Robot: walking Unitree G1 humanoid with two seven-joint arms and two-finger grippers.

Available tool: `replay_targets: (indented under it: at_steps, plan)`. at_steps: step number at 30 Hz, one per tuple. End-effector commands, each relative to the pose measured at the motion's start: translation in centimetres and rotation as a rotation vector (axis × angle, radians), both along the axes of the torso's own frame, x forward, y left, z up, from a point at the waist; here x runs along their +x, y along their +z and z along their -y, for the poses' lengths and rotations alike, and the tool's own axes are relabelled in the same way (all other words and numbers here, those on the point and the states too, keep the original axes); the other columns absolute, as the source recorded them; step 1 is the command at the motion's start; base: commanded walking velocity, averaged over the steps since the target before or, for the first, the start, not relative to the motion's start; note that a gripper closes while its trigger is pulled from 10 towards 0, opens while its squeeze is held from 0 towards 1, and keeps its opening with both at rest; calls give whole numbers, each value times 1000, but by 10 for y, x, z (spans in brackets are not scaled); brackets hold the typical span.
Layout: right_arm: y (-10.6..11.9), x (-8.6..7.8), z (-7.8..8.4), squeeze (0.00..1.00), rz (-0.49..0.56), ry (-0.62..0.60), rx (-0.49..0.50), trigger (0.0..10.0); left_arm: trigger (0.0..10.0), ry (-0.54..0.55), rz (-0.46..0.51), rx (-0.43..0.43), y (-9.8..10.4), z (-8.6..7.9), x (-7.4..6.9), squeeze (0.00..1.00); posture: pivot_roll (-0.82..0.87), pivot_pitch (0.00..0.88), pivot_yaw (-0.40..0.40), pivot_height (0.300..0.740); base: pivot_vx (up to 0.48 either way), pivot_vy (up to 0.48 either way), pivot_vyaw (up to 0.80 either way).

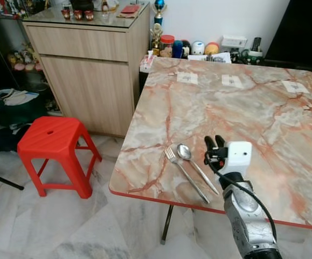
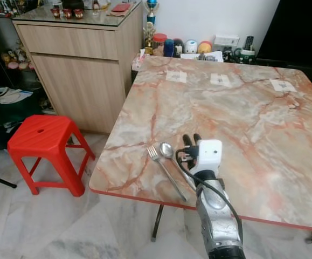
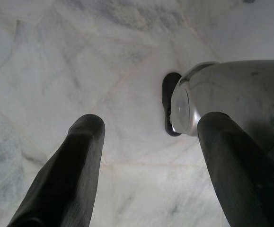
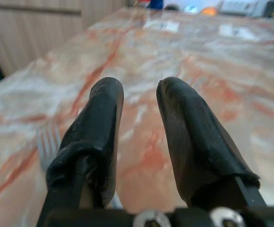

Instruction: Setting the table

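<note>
1. My right gripper (image 1: 215,142) hovers over the worktop (image 1: 252,113) near its front edge, fingers parted, holding nothing.
2. Just to its left lie the spoon (image 1: 191,159) and fork (image 1: 178,164), side by side, with bare marble beyond.
3. A red stool (image 1: 56,145) stands left of the worktop, before a wooden cabinet (image 1: 91,70).
4. My left gripper (image 3: 146,156) hangs spread and empty over the floor (image 3: 80,56).
</note>
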State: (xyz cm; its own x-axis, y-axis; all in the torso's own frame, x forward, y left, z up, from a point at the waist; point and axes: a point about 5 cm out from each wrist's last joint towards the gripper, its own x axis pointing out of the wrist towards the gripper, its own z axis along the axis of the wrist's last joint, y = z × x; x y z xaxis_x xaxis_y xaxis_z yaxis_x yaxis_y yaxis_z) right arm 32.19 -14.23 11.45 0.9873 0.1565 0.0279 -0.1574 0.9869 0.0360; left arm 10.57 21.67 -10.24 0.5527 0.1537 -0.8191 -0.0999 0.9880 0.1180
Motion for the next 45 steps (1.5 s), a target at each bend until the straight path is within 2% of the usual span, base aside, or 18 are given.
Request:
replay_targets:
  at_steps: [1, 3, 4, 5, 6, 8, 13, 18, 30, 45]
  plan:
    - [-1, 3, 1, 1000, -27, 23, -17, 10000, 10000, -4, -29, -6, -2, 2, -6, 0, 48, 81, -37, 740, 0, 0, 0]
    - [-1, 4, 2, 1000, -39, 36, -12, 10000, 10000, -4, -29, -6, -2, 2, -6, 0, 47, 82, -38, 740, 0, 0, 0]
    - [-5, 6, 2, 184, -90, 84, -37, 10000, 10000, -4, -29, -6, -2, 1, -6, 0, 46, 82, -37, 740, 0, 0, 0]
    - [-5, 6, 2, 184, -90, 84, -37, 10000, 10000, -4, -29, -6, -2, 1, -6, 0, 46, 82, -37, 740, 0, 0, 0]
    - [-11, 7, 3, 0, -135, 123, -62, 10000, 10000, -4, -30, -7, -2, 1, -6, 0, 46, 82, -37, 740, 0, 0, 0]
    - [-17, 9, 7, 0, -176, 129, -99, 10000, 10000, -5, -32, -8, -2, 1, -6, 0, 47, 84, -36, 740, 0, 0, 0]
    - [-19, 15, 5, 0, -226, 171, -43, 10000, 10000, -5, -32, -9, -2, 1, -6, 0, 49, 87, -32, 740, 0, 0, 0]
    - [-21, 19, 2, 0, -275, 198, -33, 10000, 10000, -5, -31, -6, -2, 0, -6, 0, 58, 96, -31, 740, 0, 0, 0]
    - [-27, 20, 7, 0, -313, 219, -57, 10000, 10000, -8, -34, -1, -2, -1, -6, 0, 60, 106, -28, 740, 0, 0, 0]
    - [-30, 23, 3, 0, -329, 252, -49, 10000, 10000, -20, -34, 6, -2, -1, -6, 0, 66, 99, -22, 740, 0, 0, 0]
